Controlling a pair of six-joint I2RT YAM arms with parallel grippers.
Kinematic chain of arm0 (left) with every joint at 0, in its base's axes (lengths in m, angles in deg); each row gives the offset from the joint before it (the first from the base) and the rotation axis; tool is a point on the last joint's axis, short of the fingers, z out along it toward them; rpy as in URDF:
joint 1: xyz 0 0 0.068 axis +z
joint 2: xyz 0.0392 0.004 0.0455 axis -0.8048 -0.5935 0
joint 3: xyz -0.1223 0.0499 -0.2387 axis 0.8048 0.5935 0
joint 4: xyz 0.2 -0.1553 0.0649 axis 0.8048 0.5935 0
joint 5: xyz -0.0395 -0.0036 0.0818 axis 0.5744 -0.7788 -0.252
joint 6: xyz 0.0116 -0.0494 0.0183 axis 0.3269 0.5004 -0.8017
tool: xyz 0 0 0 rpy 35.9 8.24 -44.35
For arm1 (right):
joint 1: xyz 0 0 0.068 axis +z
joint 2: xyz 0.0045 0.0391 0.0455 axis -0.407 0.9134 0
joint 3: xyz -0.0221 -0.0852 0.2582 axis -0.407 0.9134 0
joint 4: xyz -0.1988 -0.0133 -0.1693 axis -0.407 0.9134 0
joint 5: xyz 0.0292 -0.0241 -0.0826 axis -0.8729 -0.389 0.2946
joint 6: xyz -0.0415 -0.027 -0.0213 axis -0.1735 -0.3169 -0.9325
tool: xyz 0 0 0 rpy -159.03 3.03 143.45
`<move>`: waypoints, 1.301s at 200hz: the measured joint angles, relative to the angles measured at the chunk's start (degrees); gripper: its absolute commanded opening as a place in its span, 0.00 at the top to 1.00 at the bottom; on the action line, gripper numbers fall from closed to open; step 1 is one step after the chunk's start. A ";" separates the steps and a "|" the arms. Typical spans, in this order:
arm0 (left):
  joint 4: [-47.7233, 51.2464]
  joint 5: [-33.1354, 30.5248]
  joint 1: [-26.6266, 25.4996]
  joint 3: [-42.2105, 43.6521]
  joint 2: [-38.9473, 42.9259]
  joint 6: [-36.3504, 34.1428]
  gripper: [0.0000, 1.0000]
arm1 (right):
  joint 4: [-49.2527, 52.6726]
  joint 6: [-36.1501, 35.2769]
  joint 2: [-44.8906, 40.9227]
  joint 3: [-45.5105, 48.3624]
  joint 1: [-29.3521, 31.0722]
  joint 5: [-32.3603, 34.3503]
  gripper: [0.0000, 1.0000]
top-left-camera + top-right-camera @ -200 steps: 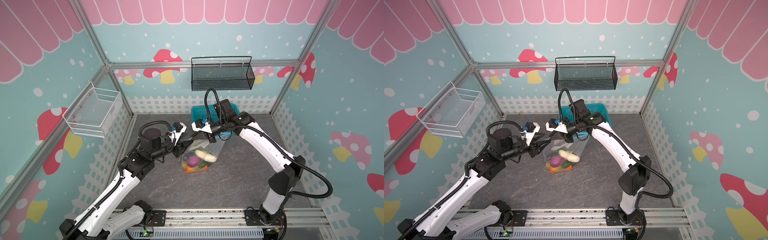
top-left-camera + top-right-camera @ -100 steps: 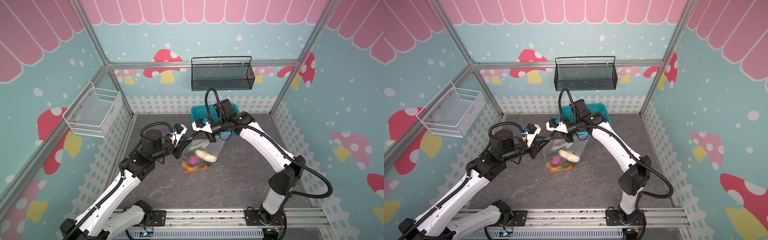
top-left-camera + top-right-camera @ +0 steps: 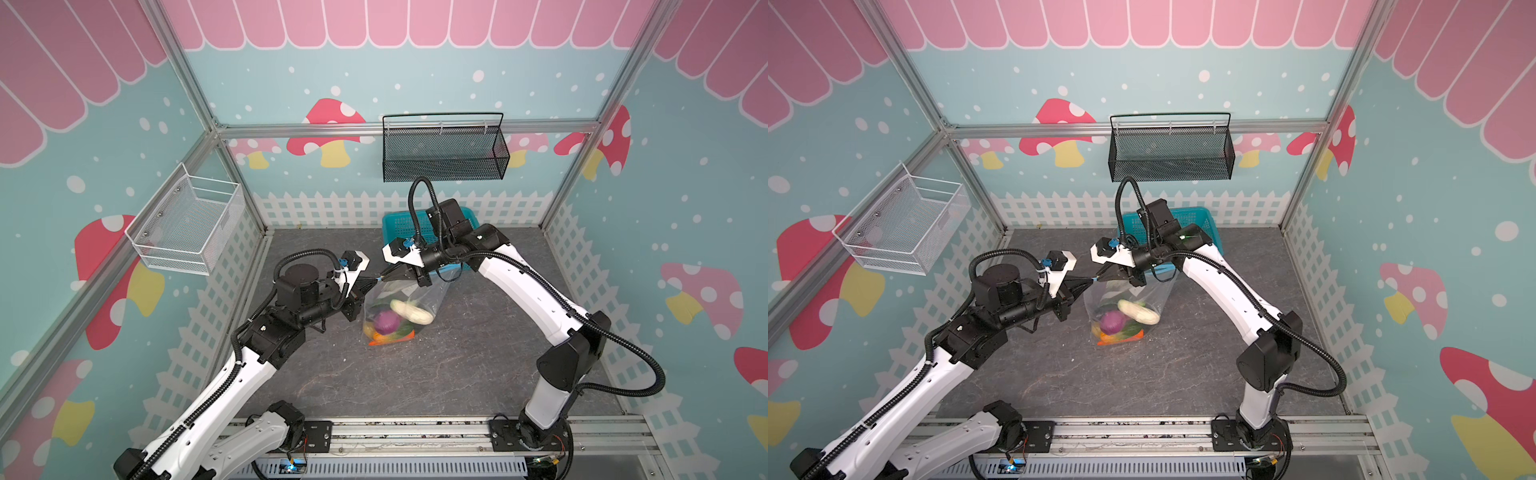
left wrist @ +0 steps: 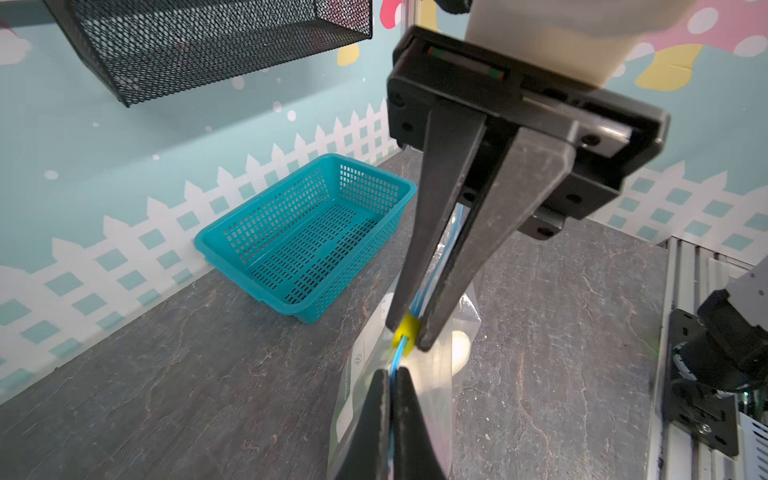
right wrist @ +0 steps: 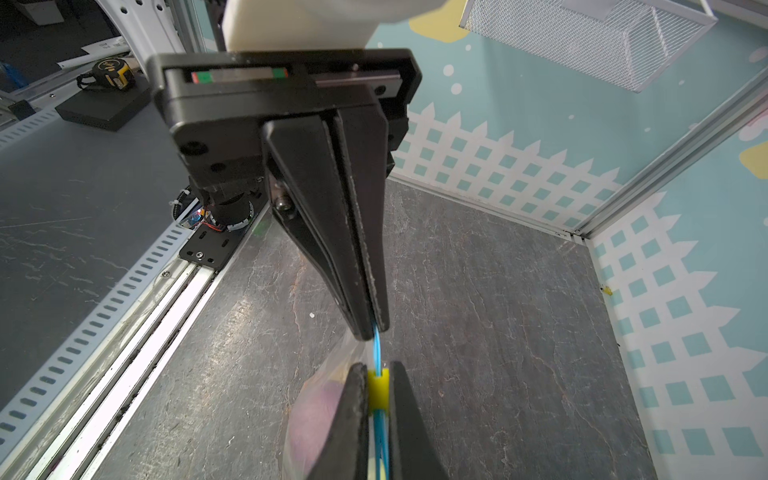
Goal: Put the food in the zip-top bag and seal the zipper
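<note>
At the centre of a top view, the food [image 3: 395, 320] lies inside the zip-top bag [image 3: 432, 297], which hangs down to the table [image 3: 457, 374]. At the bag's mouth, the left gripper [image 4: 390, 374] has just pressed together on the end of the zipper [image 4: 397, 354]. Just beside it, the right gripper [image 4: 407, 337] pinches the yellow slider [image 4: 405, 330]. With the strip anchored, the slider looks ready to be drawn along. Farther back stands the teal basket [image 4: 361, 187].

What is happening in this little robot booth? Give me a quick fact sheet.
zip-top bag: clear, held up by its top edge
food: toy vegetables, already inside the bag
left gripper: shut on the blue zipper
right gripper: shut on the yellow slider, right beside the left gripper's tips
teal basket: empty, by the back wall
</note>
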 measured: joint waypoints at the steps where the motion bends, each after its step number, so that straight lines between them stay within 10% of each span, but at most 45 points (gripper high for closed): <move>1: 0.00 -0.11 0.00 0.02 0.02 0.00 1.00 | 0.00 0.00 0.00 0.00 0.00 0.07 1.00; 260: -2.47 -28.35 1.09 1.38 -0.52 1.33 1.00 | -1.66 2.80 -0.33 0.79 -2.51 7.13 1.00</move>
